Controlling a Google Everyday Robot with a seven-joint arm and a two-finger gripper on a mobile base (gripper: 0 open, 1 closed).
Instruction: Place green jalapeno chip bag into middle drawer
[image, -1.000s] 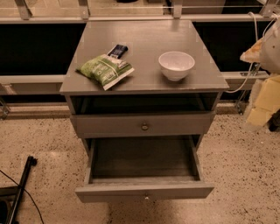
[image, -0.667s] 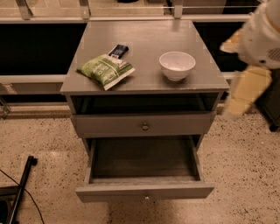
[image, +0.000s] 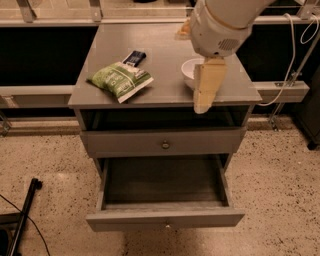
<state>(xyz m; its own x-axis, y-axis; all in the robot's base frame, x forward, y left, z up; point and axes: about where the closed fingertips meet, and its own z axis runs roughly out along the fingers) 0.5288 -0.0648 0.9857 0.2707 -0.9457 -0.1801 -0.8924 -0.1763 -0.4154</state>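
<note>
The green jalapeno chip bag (image: 120, 80) lies flat on the left front part of the grey cabinet top (image: 165, 40). The middle drawer (image: 165, 220) is pulled open below, its dark inside empty. My gripper (image: 206, 86) hangs from the white arm (image: 220, 22) over the right part of the top. It is in front of the white bowl (image: 189, 74), to the right of the bag and apart from it. It holds nothing that I can see.
A small dark flat packet (image: 134, 57) lies just behind the bag. The upper drawer front (image: 165, 144) with a round knob is shut. A black stand (image: 25, 210) is on the floor at left. A cable (image: 295, 65) and a dark object (image: 312, 115) are at right.
My arm has swung in from the right edge, leftward over the cabinet top, and now covers part of the bowl. The bag and drawer have not moved.
</note>
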